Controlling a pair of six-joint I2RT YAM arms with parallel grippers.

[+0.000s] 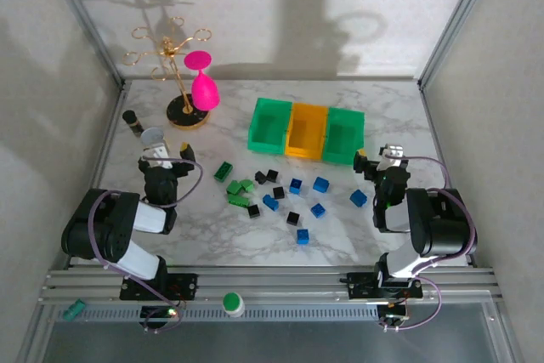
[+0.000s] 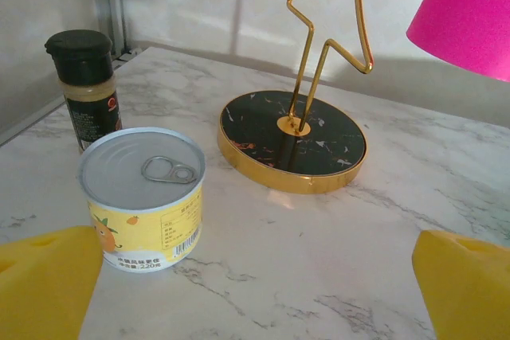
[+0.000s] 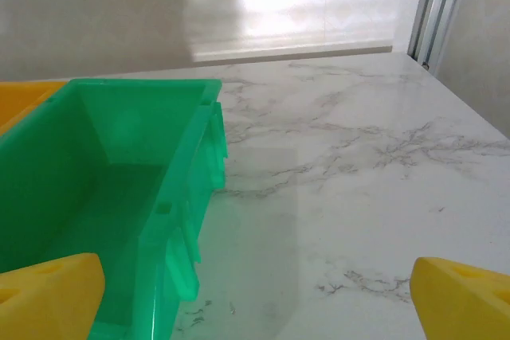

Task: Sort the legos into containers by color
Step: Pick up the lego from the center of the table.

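Legos lie spread out on the white marble table, in the middle, between the two arms. The green ones sit together on the left side of the pile. The black ones are mixed into the middle. The blue ones lie more to the right, and one blue brick is close to the right gripper. All the bricks I can see are on the table, just in front of the containers. These are three bins stuck together in a row: a green bin, a yellow bin and another green bin. The left gripper has its jaws spread wide and holds nothing. Its yellow fingers point at a tin can with a pull ring on top. A little jar with a black lid stands behind the can. A gold stand with a round black base is near them, and a pink glass hangs on it. The right gripper also has its jaws spread wide and holds nothing. Its yellow fingers are right by the end of the green bin on the right.
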